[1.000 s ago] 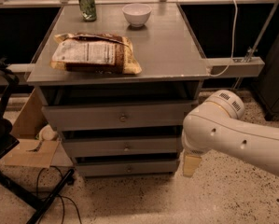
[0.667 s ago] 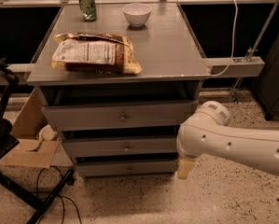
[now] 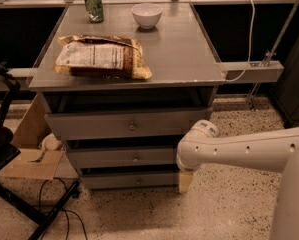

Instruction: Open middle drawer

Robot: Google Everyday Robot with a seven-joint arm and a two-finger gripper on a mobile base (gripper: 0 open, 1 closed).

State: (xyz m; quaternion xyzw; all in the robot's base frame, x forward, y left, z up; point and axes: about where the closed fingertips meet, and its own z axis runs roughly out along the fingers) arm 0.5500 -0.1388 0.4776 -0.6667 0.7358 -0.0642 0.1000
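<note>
— Where do we see the gripper?

— Low down at the cabinet's right front corner. It hangs as a pale, cream-coloured piece under the rounded joint of the white arm, which reaches in from the right, and it points down at the speckled floor.

— Can we say whether it is spread or pressed together?

— No, we cannot tell from this angle. We see nothing held in it. It sits just beside the right end of the bottom drawer; whether it touches that front we cannot tell either.

— And the middle drawer?

— Between the taller-fronted top drawer and the bottom one. Its slim grey front shows a small round knob at centre. The arm's joint covers the right end of that front, and the gripper is well apart from the knob, lower and to the right.

— What do we note on top?

— A snack bag lying flat, a white bowl and a green can toward the back.
</note>
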